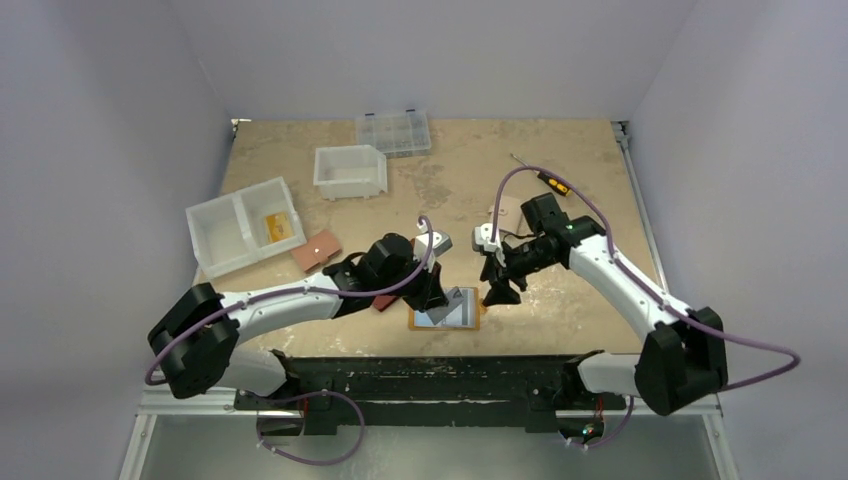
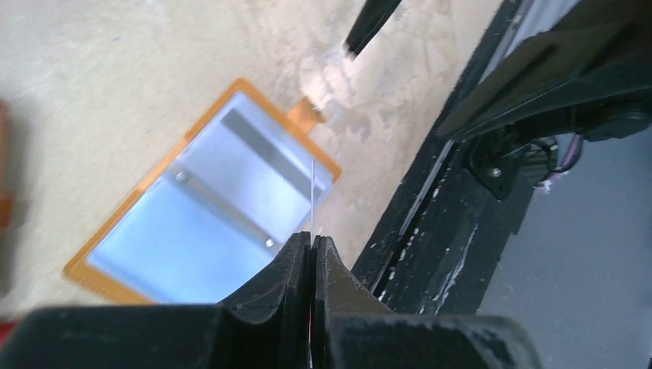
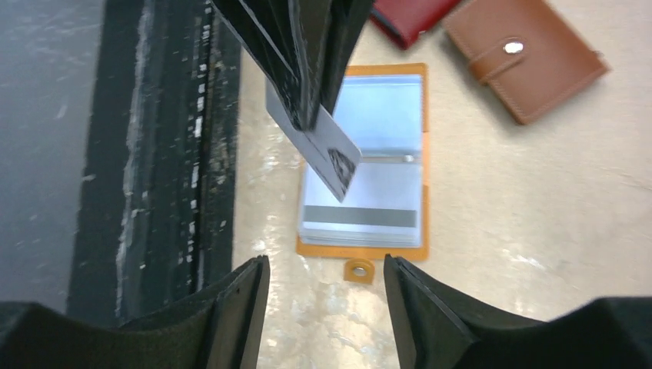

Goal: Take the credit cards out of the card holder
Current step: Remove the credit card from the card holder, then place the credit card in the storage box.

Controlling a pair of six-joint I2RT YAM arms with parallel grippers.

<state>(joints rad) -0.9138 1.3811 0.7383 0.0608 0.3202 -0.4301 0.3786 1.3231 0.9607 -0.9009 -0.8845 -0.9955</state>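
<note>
The card holder [image 3: 384, 69] lies open and flat at the near edge of the table [image 1: 450, 180], between your two arms, with its snap tab on the right. One card with a dark stripe [image 3: 361, 217] shows through a clear sleeve. Glare on the plastic hides whatever else is in there.

Your left arm reaches low to the right, and its left gripper [image 2: 314, 242] is clamped tight on a whitish card [image 3: 327, 150], tilted just above the holder.

Your right gripper [image 3: 324, 277] hangs just right of the tab, jaws apart, nothing in them.

The black table frame [image 3: 169, 154] runs right along the holder's near side. A dark red wallet [image 3: 411, 19] and a brown wallet [image 3: 523, 61] lie to the left, and there's bare tabletop beyond.
</note>
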